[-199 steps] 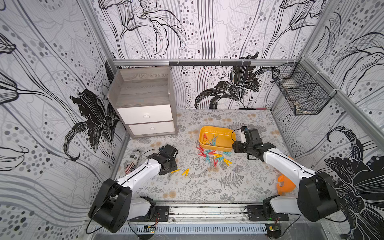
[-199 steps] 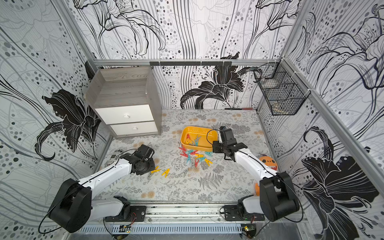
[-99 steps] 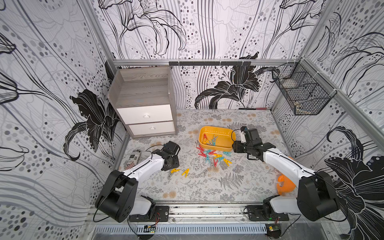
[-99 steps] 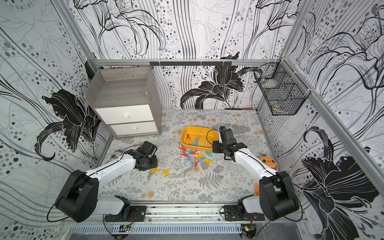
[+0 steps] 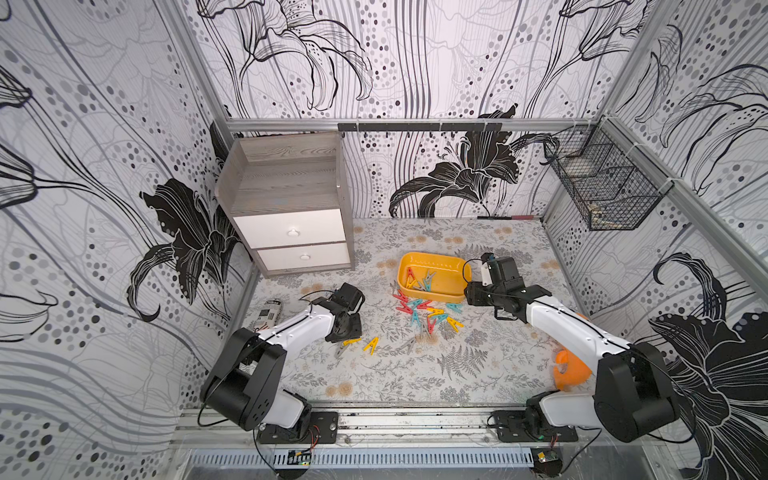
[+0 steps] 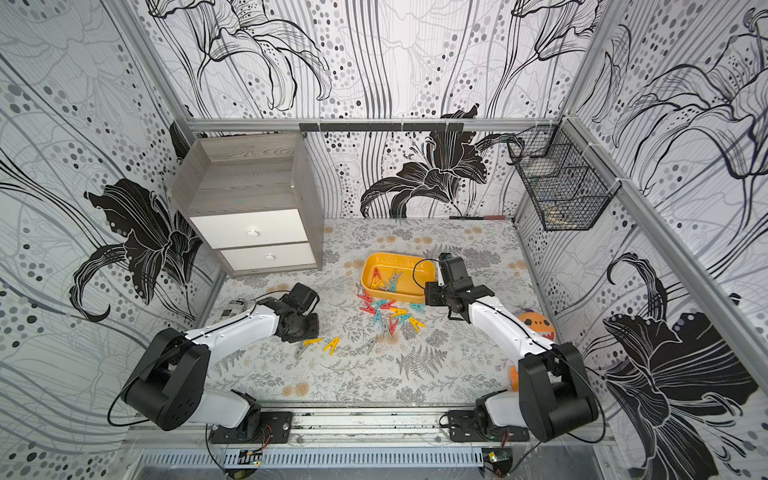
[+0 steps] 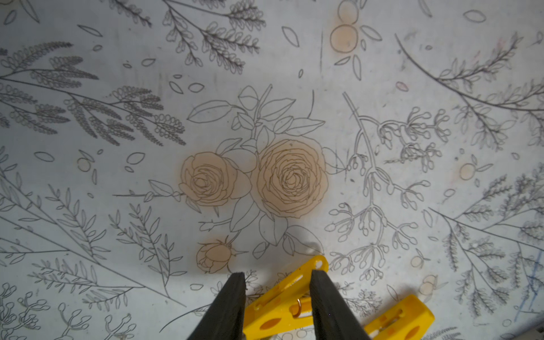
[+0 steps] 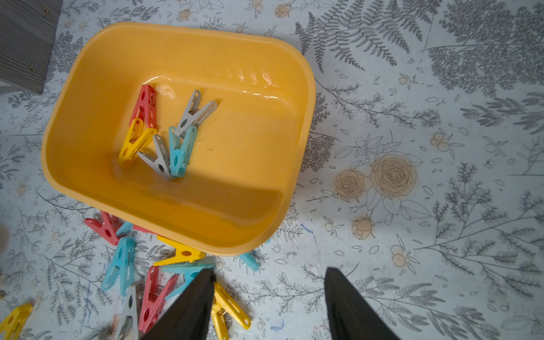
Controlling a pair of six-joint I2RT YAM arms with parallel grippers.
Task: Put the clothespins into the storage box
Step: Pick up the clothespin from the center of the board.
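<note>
Clothespins (image 8: pixel 181 150) in the yellow storage box (image 8: pixel 88 103) number five: one red, one yellow, one teal, two grey. Roughly fifteen more lie on the surface (image 5: pixel 415 374), most heaped just beside the box and four farther out, so about a quarter looks done. The left hand (image 7: pixel 277 273) straddles a yellow clothespin (image 7: pixel 282 306); whether it pinches, I cannot tell. The right hand (image 8: pixel 270 269) is open and empty near the box.

Left tool (image 7: pixel 277 274) low, jaws perhaps half-closed; right tool (image 8: pixel 270 269) partly open.
</note>
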